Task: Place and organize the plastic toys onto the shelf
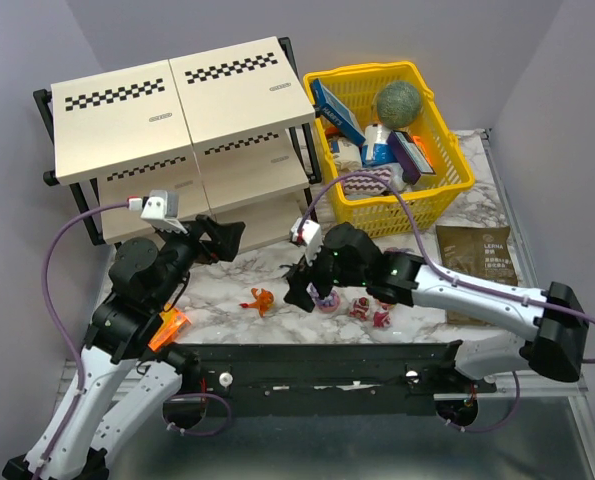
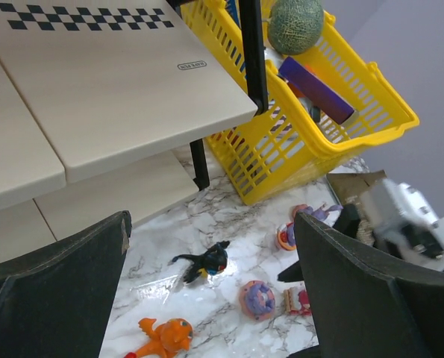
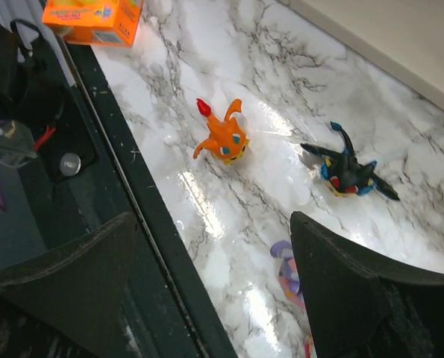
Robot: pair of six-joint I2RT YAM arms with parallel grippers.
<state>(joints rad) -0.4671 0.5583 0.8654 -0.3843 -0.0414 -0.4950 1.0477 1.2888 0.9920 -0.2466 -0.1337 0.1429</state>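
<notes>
The shelf (image 1: 177, 100) stands at the back left, and its beige panels fill the upper left of the left wrist view (image 2: 117, 82). Toys lie on the marble in front of it: an orange one (image 1: 260, 299) (image 2: 166, 335) (image 3: 225, 138), a black-and-yellow winged one (image 2: 205, 262) (image 3: 348, 171), a purple-pink one (image 1: 327, 300) (image 2: 257, 300) (image 3: 289, 272) and small red-pink ones (image 1: 360, 307) (image 2: 298, 300). My left gripper (image 1: 222, 238) (image 2: 212, 218) is open and empty, above the floor near the shelf's lower tier. My right gripper (image 1: 305, 288) (image 3: 214, 218) is open and empty, well above the marble near the winged toy.
A yellow basket (image 1: 432, 195) (image 2: 371, 112) with boxes and a green ball (image 1: 399, 102) stands at the back right. A brown packet (image 1: 480, 255) lies to the right. An orange packet (image 1: 169, 328) (image 3: 95, 19) sits by the left arm. A black rail (image 1: 317, 365) borders the near edge.
</notes>
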